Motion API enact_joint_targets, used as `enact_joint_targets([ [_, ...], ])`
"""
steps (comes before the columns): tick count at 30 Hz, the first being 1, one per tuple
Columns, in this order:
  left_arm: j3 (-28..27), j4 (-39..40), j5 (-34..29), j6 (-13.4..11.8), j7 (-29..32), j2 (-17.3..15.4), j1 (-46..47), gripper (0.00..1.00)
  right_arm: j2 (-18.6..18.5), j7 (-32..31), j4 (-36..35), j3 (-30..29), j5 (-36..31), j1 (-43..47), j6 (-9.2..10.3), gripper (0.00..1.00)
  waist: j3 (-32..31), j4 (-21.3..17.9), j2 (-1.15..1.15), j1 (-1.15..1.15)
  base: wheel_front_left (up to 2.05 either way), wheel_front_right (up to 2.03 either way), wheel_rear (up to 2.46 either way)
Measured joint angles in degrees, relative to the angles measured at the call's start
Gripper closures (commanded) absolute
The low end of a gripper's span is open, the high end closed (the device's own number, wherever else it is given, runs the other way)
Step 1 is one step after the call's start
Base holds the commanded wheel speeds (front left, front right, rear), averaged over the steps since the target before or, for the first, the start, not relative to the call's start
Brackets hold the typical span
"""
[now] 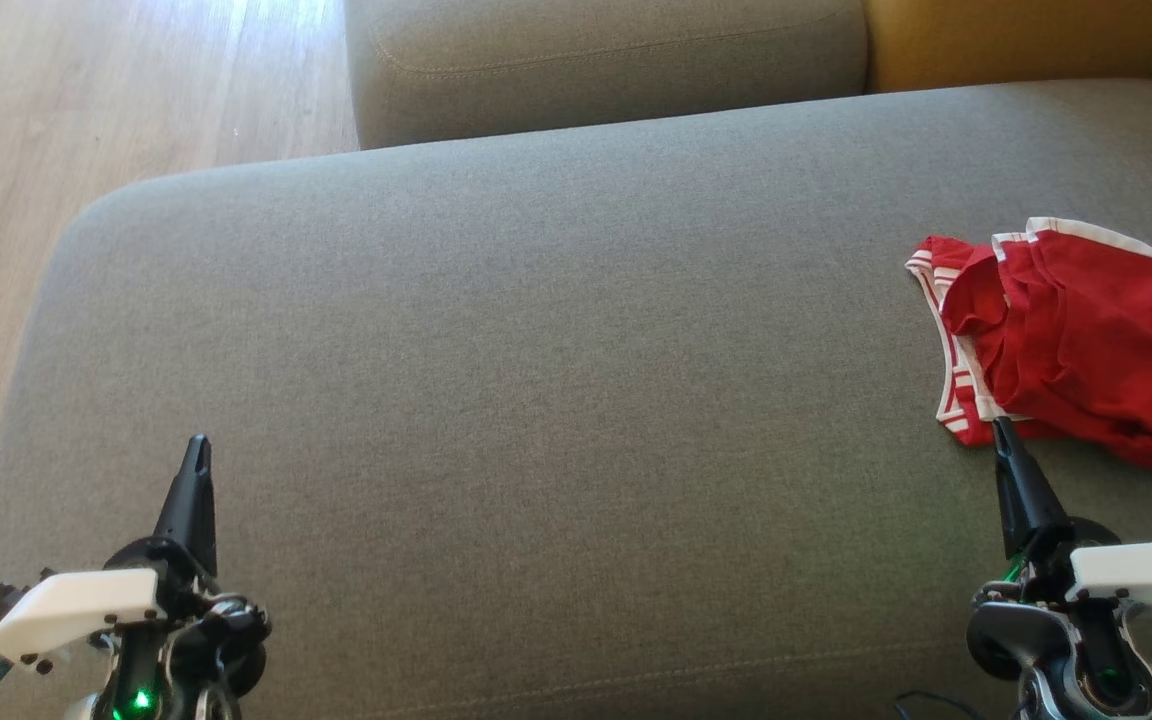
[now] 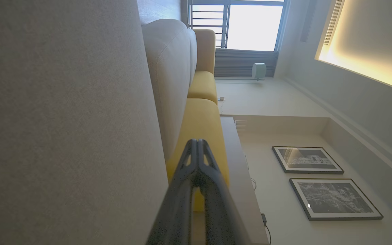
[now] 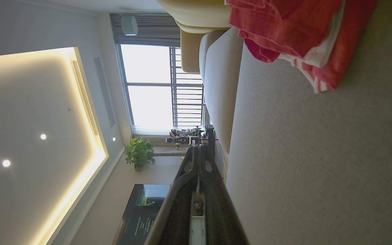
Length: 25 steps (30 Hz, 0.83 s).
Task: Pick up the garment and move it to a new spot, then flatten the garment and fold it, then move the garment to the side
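The garment [image 1: 1076, 335] is a pair of red shorts with white trim, lying crumpled at the right edge of the grey sofa seat [image 1: 536, 400]. In the right wrist view the garment [image 3: 294, 34] lies at the top right. My right gripper [image 1: 1002, 428] is shut and empty, its tip just short of the garment's near hem; whether it touches I cannot tell. Its shut tip rises at the bottom of the right wrist view, right gripper [image 3: 197, 148]. My left gripper [image 1: 198, 442] is shut and empty over the seat's near left; its joined tip shows as left gripper [image 2: 197, 141].
A grey back cushion [image 1: 606, 60] and a yellow cushion [image 1: 1026, 40] stand behind the seat. Wooden floor [image 1: 86, 120] lies to the left. The seat's rounded left edge drops off near my left arm.
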<state>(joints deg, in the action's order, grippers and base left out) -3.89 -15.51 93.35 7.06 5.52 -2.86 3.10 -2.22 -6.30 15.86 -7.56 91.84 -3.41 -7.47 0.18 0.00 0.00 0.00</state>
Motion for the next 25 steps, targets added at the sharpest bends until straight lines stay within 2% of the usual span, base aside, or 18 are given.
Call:
enact_joint_targets([
  [25, -0.3, 0.0, -0.1, 0.0, 0.0, 0.1, 0.0, 1.0, 0.0, 0.0, 0.0, 0.0, 0.0, 0.0, 0.0, 1.0, 0.0, 0.0, 0.0, 0.0, 0.0, 0.0, 0.0],
])
